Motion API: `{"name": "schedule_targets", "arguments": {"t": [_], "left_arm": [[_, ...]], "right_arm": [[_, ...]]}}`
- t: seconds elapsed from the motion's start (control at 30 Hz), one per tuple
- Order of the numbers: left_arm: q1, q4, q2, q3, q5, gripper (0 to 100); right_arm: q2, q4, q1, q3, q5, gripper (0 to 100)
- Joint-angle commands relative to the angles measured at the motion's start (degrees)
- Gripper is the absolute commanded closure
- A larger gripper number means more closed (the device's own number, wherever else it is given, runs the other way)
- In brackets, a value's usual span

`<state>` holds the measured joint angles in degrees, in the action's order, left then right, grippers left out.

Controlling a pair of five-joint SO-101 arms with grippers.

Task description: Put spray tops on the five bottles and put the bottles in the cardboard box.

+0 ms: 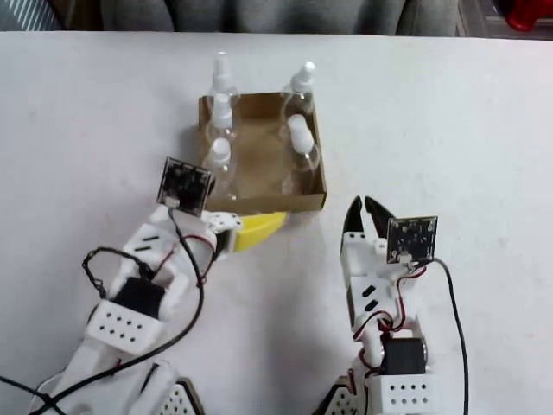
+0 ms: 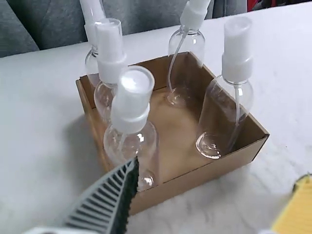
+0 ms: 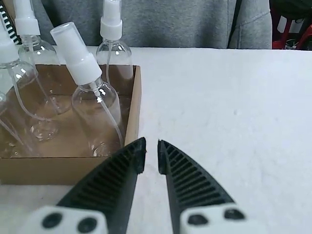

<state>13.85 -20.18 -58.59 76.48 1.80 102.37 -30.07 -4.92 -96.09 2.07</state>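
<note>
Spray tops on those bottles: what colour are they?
The spray tops are white, seen best in the left wrist view.

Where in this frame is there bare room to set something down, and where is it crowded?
Free: white table right and left of the brown cardboard box, and between the left pincer and right pincer. Inside, only a bare middle lane. Crowded: both box sides, lined with clear spray-topped bottles.

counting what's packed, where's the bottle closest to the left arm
In the high view the bottle stands inside the cardboard box, in the near corner on the left arm's side.
</note>
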Motion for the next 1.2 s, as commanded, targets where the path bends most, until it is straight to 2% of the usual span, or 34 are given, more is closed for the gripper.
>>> {"name": "schedule_targets", "arguments": {"t": [0.0,0.3,0.5,0.63,1.03,1.17], "left_arm": [[-0.92,-0.09,-4.0,0.97,-0.7,56],[-9.54,0.26,-9.71,8.79,-0.88,56],[-11.38,0.18,-15.6,15.03,-0.88,56],[-11.65,0.35,-20.18,20.57,-3.43,56],[-12.18,-16.88,-24.48,20.84,-3.6,56],[-12.09,-22.86,-24.57,20.84,-3.6,56]], "right_arm": [[0.66,-0.13,-0.31,-0.7,0.62,98.2],[0.66,-0.13,-0.31,-0.7,0.62,98.2],[0.66,-0.13,-0.31,-0.7,0.62,98.2],[0.66,-0.13,-0.31,-0.7,0.62,98.2],[0.57,-1.98,-0.66,-0.7,0.62,98.2],[0.57,-5.41,-5.58,-0.7,0.62,98.2]]}}
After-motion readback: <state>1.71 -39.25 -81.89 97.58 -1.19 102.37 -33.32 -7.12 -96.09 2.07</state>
